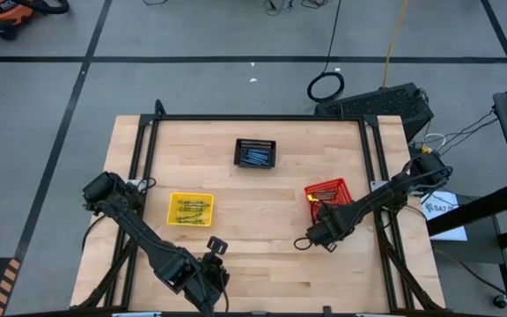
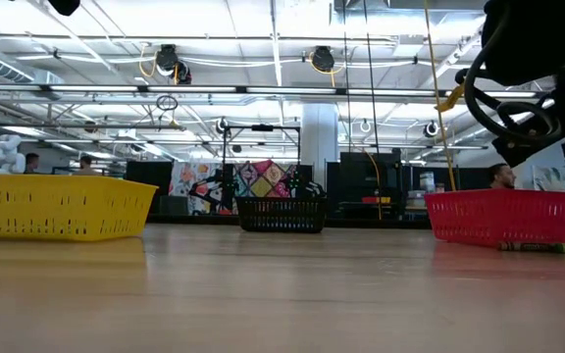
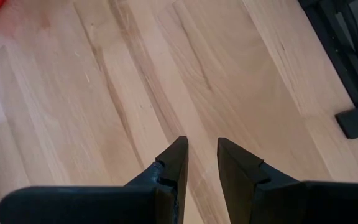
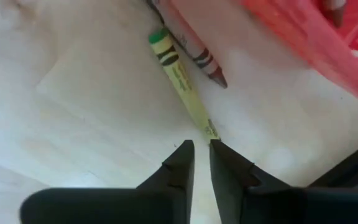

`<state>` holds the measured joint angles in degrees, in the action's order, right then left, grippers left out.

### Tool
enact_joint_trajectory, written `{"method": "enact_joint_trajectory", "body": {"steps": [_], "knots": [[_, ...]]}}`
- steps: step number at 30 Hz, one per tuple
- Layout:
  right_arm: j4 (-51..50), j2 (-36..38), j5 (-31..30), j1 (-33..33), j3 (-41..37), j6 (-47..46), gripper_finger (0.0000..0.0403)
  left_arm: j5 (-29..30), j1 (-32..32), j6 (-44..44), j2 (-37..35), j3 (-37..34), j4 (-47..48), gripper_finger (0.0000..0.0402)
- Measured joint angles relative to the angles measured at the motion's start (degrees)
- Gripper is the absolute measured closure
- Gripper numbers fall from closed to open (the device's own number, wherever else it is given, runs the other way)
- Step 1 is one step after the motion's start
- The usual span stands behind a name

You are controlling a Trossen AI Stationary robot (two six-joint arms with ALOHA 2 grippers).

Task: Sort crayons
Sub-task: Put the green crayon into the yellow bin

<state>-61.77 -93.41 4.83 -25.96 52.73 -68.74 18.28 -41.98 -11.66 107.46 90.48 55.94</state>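
Bench (image 1: pixel 262 202) lies mostly bare between my arms. My right claw (image 4: pixel 202 149), fingers narrowly parted, stands at the tip of a yellow-green crayon (image 4: pixel 182 81) lying beside a red crayon (image 4: pixel 194 53) against the red basket (image 1: pixel 328 191). My left claw (image 3: pixel 202 155) hovers slightly spread, empty, near the bench's front edge.

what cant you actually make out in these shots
- Crayons in the black basket: high view, too small to count.
- Red basket contents: low view, its wall hides them.
- Red crayon: right wrist view, one end cut off by the picture edge.
- Yellow-green crayon: right gripper hides whether it's gripped.
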Motion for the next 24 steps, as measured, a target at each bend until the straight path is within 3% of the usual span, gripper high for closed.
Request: {"method": "enact_joint_trajectory", "body": {"steps": [11,24], "knots": [[0.3,0.0,-0.5,0.0,0.0,3.8,0.0311,0.0,0.0,0.0,0.0,0.0,0.0,0.0322],[3.6,0.0,-4.7,0.1,-1.4,8.1,0.0305,0.0,0.0,-0.1,0.0,0.0,0.1,0.0322]]}}
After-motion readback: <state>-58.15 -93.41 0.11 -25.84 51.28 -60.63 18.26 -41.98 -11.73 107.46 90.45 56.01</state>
